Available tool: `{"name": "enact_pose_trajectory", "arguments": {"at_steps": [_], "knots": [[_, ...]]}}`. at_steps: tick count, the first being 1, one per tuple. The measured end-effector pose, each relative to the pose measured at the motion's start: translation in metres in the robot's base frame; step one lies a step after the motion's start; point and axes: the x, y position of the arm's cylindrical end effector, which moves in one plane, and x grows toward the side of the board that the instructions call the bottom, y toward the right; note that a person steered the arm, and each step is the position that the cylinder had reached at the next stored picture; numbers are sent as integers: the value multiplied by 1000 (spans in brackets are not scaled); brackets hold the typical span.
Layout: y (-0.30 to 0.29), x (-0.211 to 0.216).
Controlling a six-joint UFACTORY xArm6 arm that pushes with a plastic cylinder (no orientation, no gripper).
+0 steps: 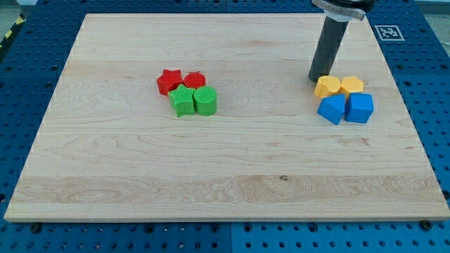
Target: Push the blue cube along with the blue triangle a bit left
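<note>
Camera view takes in a pale wooden board [225, 176] lying on a blue perforated table [436, 84], and I place everything from the blue cube [361, 107], a small plastic block near the board's right edge. Touching the blue cube on its left is the blue triangle [332, 109], a wedge-like plastic block of the same blue (its exact outline is hard to make out from this angle). Directly above the blue cube, toward the view's top and touching it, sits a yellow plastic block with a roughly hexagonal top [352, 85]; up and to the left of the blue cube, above the triangle, is a second yellow plastic block, more rounded [327, 86]. The four form one tight cluster.

My tip [318, 79], the lower end of the straight dark rod, rests on the board up and to the left of the blue cube, right against the upper left side of the rounded yellow block and clear of both blue blocks. The rod carries no jaws, so nothing is clamped or held.

Far to the left of the blue cube lies another cluster: a red star-shaped block [169, 81], a red rounded block [195, 79], a green star-shaped block [182, 100] and a green cylinder-like block [206, 100], all touching.
</note>
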Motion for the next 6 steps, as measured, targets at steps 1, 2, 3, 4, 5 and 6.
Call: {"name": "enact_pose_trajectory", "arguments": {"at_steps": [1, 2, 3, 4, 5, 6], "knots": [[0, 0], [0, -10], [9, -31], [57, -26], [86, 11], [88, 47]]}}
